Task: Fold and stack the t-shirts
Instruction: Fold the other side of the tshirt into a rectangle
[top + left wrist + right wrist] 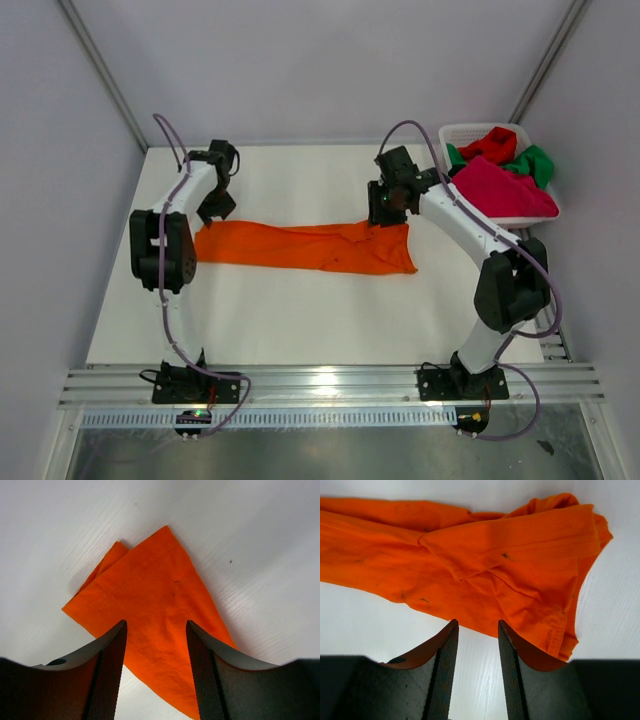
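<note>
**Top view.** The orange shirt (310, 248) lies on the table (300, 320) as a long, narrow band running left to right across the middle, folded lengthwise by the look of it. The left claw (220, 208) hangs over its left end. The right claw (384, 208) sits at the far edge of its right end. The basket (466, 128) at the far right holds the red shirt (492, 145), green shirt (532, 165) and pink shirt (500, 188), none of them folded. We judge the task to be early: one shirt part-folded, three untouched, no stack begun.

**Left wrist view.** The left claw (156, 625) stands about half open above a folded corner of the orange shirt (150, 585). The cloth lies flat, with two layers showing at its far tip. Nothing is pinched between the jaws, and we see no contact with the cloth.

**Right wrist view.** The right claw (477, 624) is parted about a third of the way, with bare table showing in the gap. It holds nothing. The orange shirt (495, 565) lies just beyond the fingertips, creased and bunched at this end.

**Finding.** The step in hand appears to be the crosswise fold of the band. The next move calls for the claws to come down and pinch through all layers, then carry one end over the other with the edges matched. The bunching at the right end risks a lopsided fold.
</note>
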`<state>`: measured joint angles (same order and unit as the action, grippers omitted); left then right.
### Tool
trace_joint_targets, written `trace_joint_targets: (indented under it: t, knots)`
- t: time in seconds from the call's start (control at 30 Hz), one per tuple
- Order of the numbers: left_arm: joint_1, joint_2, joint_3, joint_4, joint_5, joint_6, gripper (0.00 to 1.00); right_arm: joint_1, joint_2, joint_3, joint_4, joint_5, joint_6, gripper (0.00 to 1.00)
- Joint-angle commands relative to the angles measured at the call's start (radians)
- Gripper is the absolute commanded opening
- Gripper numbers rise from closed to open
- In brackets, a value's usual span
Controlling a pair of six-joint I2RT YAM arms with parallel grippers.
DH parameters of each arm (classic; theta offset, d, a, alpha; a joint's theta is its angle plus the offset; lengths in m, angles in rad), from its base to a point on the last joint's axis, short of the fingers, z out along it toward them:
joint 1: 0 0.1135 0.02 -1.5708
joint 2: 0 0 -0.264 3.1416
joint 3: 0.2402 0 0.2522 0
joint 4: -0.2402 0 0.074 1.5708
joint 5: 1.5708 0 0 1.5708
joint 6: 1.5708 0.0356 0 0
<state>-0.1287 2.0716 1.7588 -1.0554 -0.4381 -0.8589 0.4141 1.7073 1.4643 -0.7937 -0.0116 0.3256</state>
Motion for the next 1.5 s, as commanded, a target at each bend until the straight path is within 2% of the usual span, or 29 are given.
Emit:
trace_joint_targets:
  t: [0.0, 0.17, 0.5, 0.7, 0.93, 1.17, 1.47]
  knots:
    - [-0.008, -0.08, -0.045, -0.003, 0.029, -0.015, 0.53, 0.028, 0.034, -0.005, 0.117, -0.05, 0.039, 0.42]
    - [-0.02, -0.094, -0.07, -0.005, 0.029, -0.02, 0.53, 0.055, 0.119, -0.012, 0.208, -0.132, 0.081, 0.41]
    - [-0.026, -0.133, -0.12, -0.023, 0.062, -0.034, 0.52, 0.084, 0.207, 0.016, 0.16, -0.146, 0.119, 0.41]
    - [-0.063, -0.136, -0.165, -0.028, 0.061, -0.058, 0.51, 0.103, 0.199, -0.031, 0.146, -0.14, 0.102, 0.42]
    - [-0.065, -0.136, -0.17, -0.041, 0.062, -0.06, 0.5, 0.103, 0.186, -0.094, 0.128, -0.107, 0.113, 0.41]
    - [-0.065, -0.154, -0.111, -0.074, 0.039, -0.045, 0.51, 0.101, 0.178, -0.17, 0.113, -0.062, 0.122, 0.41]
    - [-0.065, -0.173, -0.073, -0.109, 0.006, -0.019, 0.51, 0.101, 0.135, -0.269, 0.051, 0.065, 0.147, 0.41]
